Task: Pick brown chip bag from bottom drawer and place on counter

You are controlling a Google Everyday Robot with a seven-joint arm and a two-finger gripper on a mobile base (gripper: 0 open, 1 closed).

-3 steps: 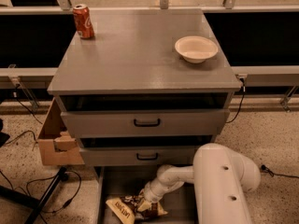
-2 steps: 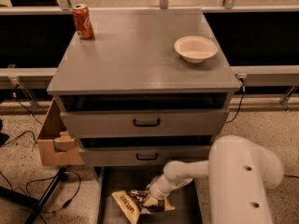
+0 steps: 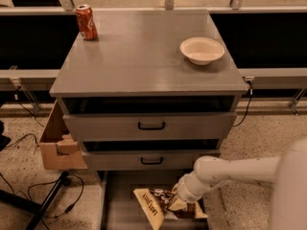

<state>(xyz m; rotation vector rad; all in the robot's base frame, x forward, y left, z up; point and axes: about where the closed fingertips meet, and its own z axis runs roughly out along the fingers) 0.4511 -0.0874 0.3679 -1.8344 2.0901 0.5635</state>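
Down at the bottom drawer [image 3: 120, 210], which stood pulled out at the foot of the grey cabinet, the brown chip bag [image 3: 160, 202] was seen being lifted off the flat grey floor. Its long axis ran roughly across the drawer's width, with the left end angled a little towards the cabinet and the right end towards the lower edge of the view. The bag was crumpled, dark brown in the middle with pale lettering, and edged in tan-yellow, most broadly at the left end.

The pincer [image 3: 178, 201] was held low over the right half of the bag, at the end of a white arm reaching in from the right. It was pressed against the crinkled foil, and had closed on the bag.

Above, the two upper drawers [image 3: 151, 126] with black handles were each drawn out slightly. On the smooth grey bench [image 3: 144, 56] a red soda can [image 3: 86, 22] stood upright at the far left corner and a white bowl [image 3: 202, 50] sat towards the far right, well apart. A cardboard box [image 3: 57, 147] was set against the cabinet's left side, on a speckled floor [image 3: 268, 133] crossed by black cables [image 3: 29, 190].
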